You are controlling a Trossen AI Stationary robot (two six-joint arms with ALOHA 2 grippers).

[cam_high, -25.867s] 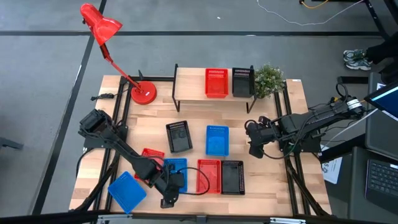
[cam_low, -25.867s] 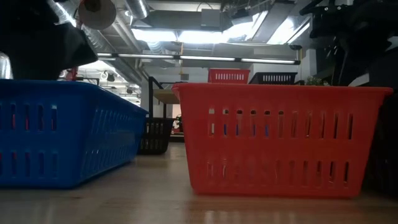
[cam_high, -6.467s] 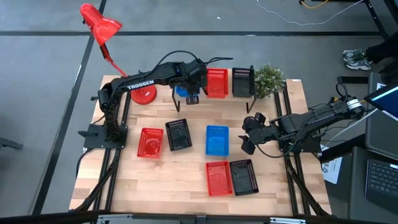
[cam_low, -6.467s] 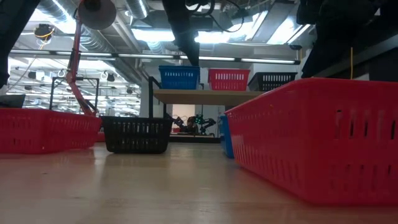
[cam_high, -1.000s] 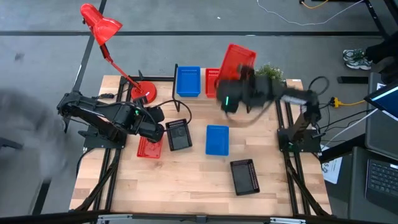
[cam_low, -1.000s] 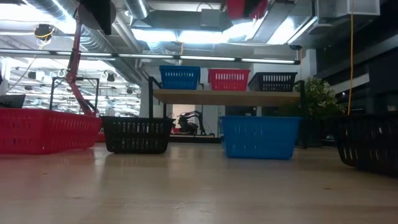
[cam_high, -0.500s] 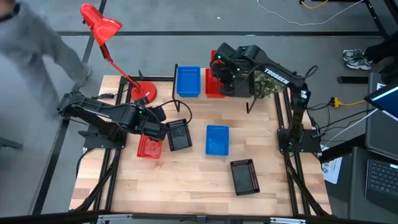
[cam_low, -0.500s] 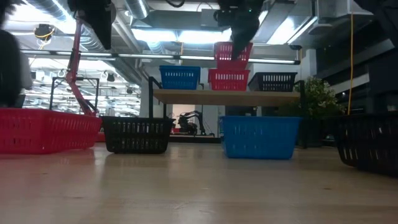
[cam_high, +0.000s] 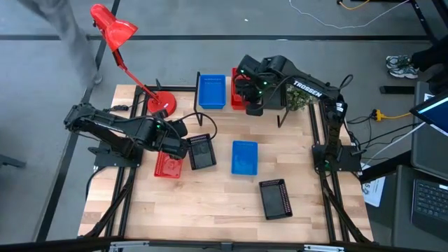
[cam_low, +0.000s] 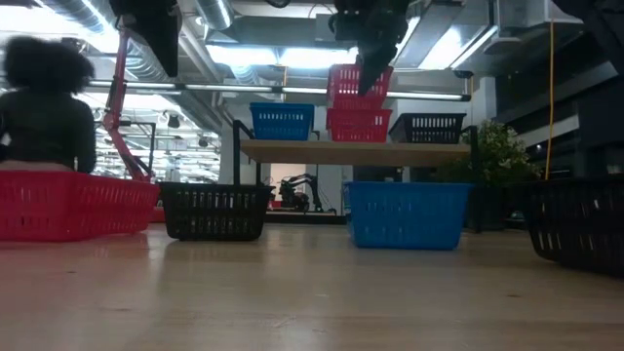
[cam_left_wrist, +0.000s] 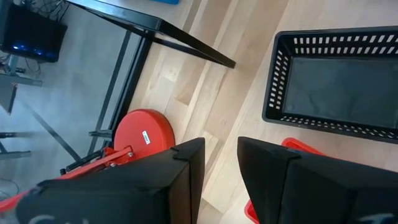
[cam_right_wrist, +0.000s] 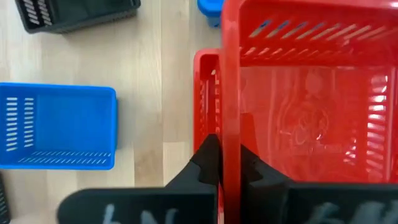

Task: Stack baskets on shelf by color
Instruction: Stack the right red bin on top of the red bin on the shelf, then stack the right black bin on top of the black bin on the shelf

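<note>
Two red baskets at the shelf: you have the held red basket [cam_low: 357, 86] tilted, just above the shelf red basket [cam_low: 358, 126], which sits in the middle of the shelf [cam_low: 312, 151]
Right gripper: your right gripper [cam_right_wrist: 227, 165] is over the middle of the shelf, its fingers pinched tight on the side wall of the held red basket, seen from above in the right wrist view
Shelf row: the shelf red basket stands just beside the shelf blue basket on one side and the shelf black basket [cam_low: 429, 128] on the other; each is upright on the plank
Left gripper: your left gripper [cam_left_wrist: 221, 162] hangs over the table's left part, above the rim of the table red basket [cam_high: 166, 165]; its fingers stand part-way apart with nothing between them
Table baskets: the near black basket [cam_high: 201, 152] lies just beside the table red basket, the table blue basket [cam_high: 244, 157] is near the middle, and the far black basket [cam_high: 274, 198] sits apart from it toward the front edge
Around: a red desk lamp [cam_high: 112, 28] has its round base [cam_high: 161, 106] near the shelf's left end; a small plant [cam_high: 302, 98] stands at the shelf's right end
Room: a person [cam_low: 44, 112] shows blurred beyond the table in the low view
</note>
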